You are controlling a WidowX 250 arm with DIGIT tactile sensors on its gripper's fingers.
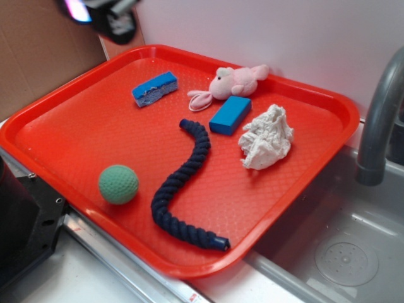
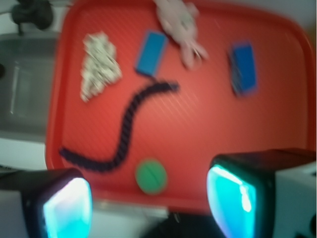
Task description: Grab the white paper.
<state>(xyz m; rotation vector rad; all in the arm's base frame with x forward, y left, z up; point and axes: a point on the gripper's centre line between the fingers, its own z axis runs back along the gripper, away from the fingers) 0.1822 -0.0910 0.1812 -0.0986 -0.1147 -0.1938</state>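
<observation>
On exterior view: white paper (image 1: 266, 137) lying on red tray (image 1: 76, 136), right side, just beside blue block (image 1: 230, 115); gripper (image 1: 104, 14) hovering beyond far-left corner, blurred. On wrist view: fingers (image 2: 67, 203) standing wide apart, holding nothing. Approach step running; next move calling for travel across tray, descent over paper.

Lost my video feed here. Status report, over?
Gripper open, high above tray, holding nothing. White paper untouched near tray's sink-side edge. Blue block sits beside it; approach from above looks clear.
</observation>
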